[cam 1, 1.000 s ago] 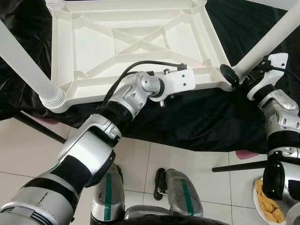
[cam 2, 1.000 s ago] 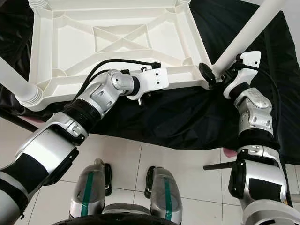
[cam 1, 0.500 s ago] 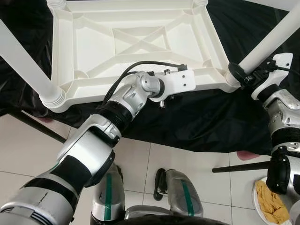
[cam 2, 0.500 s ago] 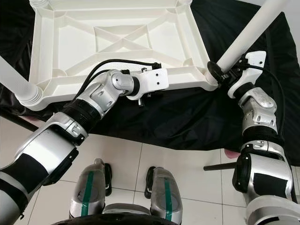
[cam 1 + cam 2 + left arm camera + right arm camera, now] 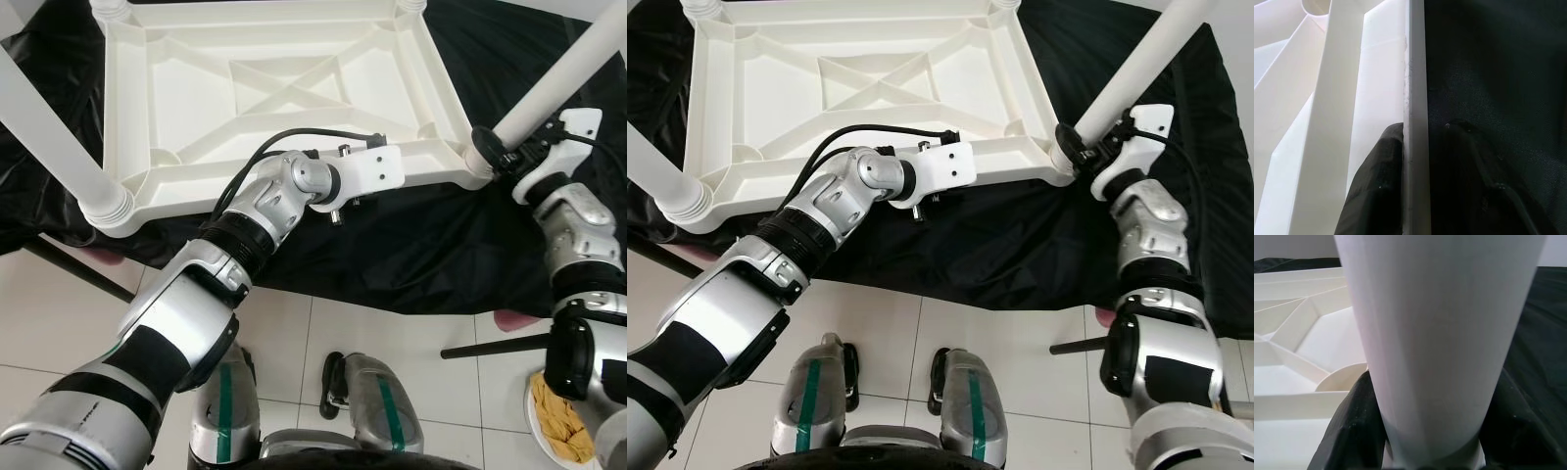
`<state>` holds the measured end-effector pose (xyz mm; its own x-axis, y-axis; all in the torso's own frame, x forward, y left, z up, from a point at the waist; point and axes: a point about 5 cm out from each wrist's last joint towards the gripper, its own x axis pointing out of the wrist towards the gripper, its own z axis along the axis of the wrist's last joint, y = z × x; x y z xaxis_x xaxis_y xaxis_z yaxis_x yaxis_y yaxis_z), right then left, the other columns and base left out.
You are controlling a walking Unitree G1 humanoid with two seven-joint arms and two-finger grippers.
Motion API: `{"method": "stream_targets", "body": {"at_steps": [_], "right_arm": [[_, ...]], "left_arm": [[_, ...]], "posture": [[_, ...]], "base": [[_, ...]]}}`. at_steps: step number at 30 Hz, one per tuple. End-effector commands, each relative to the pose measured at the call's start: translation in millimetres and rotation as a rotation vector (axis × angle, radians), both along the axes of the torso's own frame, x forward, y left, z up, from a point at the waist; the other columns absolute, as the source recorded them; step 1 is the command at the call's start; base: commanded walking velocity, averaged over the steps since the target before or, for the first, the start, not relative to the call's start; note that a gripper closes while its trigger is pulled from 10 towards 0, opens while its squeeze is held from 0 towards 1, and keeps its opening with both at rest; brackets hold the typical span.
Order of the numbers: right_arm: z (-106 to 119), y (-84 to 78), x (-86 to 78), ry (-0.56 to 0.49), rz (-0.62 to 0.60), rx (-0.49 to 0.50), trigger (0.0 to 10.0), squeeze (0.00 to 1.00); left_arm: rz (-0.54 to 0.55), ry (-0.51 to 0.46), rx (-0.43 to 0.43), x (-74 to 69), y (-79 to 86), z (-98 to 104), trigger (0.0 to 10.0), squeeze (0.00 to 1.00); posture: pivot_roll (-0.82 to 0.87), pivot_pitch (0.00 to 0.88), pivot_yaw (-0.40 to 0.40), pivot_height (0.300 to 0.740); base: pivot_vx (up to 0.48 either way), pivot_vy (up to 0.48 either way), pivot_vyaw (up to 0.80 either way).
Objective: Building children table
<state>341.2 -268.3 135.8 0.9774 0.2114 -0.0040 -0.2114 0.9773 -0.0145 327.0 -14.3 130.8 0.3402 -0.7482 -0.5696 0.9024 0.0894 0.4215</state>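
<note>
From my right wrist camera, a thick white table leg [image 5: 1440, 338] runs straight up the middle, with my right gripper [image 5: 1430, 431] clamped on it, one black finger [image 5: 1352, 426] on each side. Behind it I see the ribbed white underside of the tabletop [image 5: 1298, 347] and black cloth [image 5: 1542, 333].

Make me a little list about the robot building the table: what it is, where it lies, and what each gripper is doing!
table: white plastic tabletop, upside down, ribbed underside showing
lying on: black cloth
left gripper: clamped on the tabletop's near edge, one finger each side
right gripper: shut around a white leg at the near right corner socket
other legs: one already standing at the near left corner
floor: white tiles
</note>
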Motion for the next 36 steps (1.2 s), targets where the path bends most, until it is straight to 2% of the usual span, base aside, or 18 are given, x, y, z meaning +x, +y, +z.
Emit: {"method": "stream_targets", "body": {"at_steps": [1,5,9,11,12,13,16,18,22,24,26,27,29,31,36], "right_arm": [[-4,-3.4,-0.7,0.024,-0.08,0.025,10.0,0.0],[1,-1.4,0.0,-0.012,-0.162,0.048,10.0,0.0],[0,-2.7,0.0,0.003,-0.228,0.086,10.0,0.0],[-1,-4.3,0.2,0.011,-0.31,0.113,10.0,0.0],[1,-5.7,-0.1,-0.002,-0.411,0.122,10.0,0.0],[1,-6.2,-0.5,-0.007,-0.448,0.126,10.0,0.0],[2,-6.5,-1.1,-0.015,-0.488,0.128,10.0,0.0],[4,-1.8,-2.9,-0.031,-0.568,0.116,10.0,0.0],[5,2.3,-5.2,-0.036,-0.639,0.112,10.0,0.0],[5,5.0,-9.9,-0.042,-0.764,0.089,10.0,0.0],[5,6.4,-11.1,-0.043,-0.796,0.095,10.0,0.0],[6,11.0,-14.6,-0.055,-0.862,0.093,10.0,0.0],[6,11.0,-14.6,-0.055,-0.862,0.093,10.0,0.0],[7,21.9,-18.5,-0.065,-0.928,0.099,10.0,0.0],[9,33.1,-21.9,-0.081,-0.98,0.118,10.0,0.0]], "left_arm": [[-0.014,0.059,0.038,-7.5,2.6,-16,10.0,0.0],[-0.011,0.062,0.038,-7.9,3.9,-17,10.0,0.0],[-0.013,0.063,0.038,-8.3,3.9,-17,10.0,0.0],[-0.018,0.063,0.037,-8.7,3.6,-17,10.0,0.0],[-0.034,0.06,0.039,-10.0,3.3,-18,10.0,0.0],[-0.04,0.06,0.04,-10.5,3.2,-18,10.0,0.0],[-0.042,0.06,0.04,-10.7,3.1,-18,10.0,0.0],[-0.044,0.056,0.04,-10.3,3.0,-17,10.0,0.0],[-0.047,0.053,0.041,-10.2,3.1,-16,10.0,0.0],[-0.048,0.051,0.042,-10.0,3.6,-16,10.0,0.0],[-0.049,0.051,0.042,-10.0,3.7,-16,10.0,0.0],[-0.051,0.051,0.042,-10.4,4.0,-16,10.0,0.0],[-0.051,0.051,0.042,-10.4,4.0,-16,10.0,0.0],[-0.055,0.051,0.042,-11.1,4.0,-17,10.0,0.0],[-0.061,0.05,0.041,-12.3,3.2,-17,10.0,0.0]], "posture": [[0.06,0.043,-0.057,0.74],[0.06,0.045,-0.064,0.74],[0.06,0.047,-0.068,0.74],[0.05,0.047,-0.067,0.74],[0.05,0.046,-0.065,0.74],[0.05,0.046,-0.065,0.74],[0.05,0.046,-0.065,0.74],[0.05,0.046,-0.063,0.74],[0.05,0.046,-0.062,0.74],[0.05,0.045,-0.062,0.74],[0.05,0.045,-0.062,0.74],[0.05,0.044,-0.062,0.74],[0.05,0.044,-0.062,0.74],[0.05,0.045,-0.061,0.74],[0.05,0.044,-0.063,0.74]], "base": [[0.0,0.0,0.0],[0.0,0.0,0.0],[0.0,0.0,0.0],[0.0,0.0,0.0],[0.0,0.0,0.0],[0.0,0.0,0.0],[0.0,0.0,0.0],[0.0,0.0,0.0],[0.0,0.0,0.0],[0.0,0.0,0.0],[0.0,0.0,0.0],[0.0,0.0,0.0],[0.0,0.0,0.0],[0.0,0.0,0.0],[0.0,0.0,0.0]]}}
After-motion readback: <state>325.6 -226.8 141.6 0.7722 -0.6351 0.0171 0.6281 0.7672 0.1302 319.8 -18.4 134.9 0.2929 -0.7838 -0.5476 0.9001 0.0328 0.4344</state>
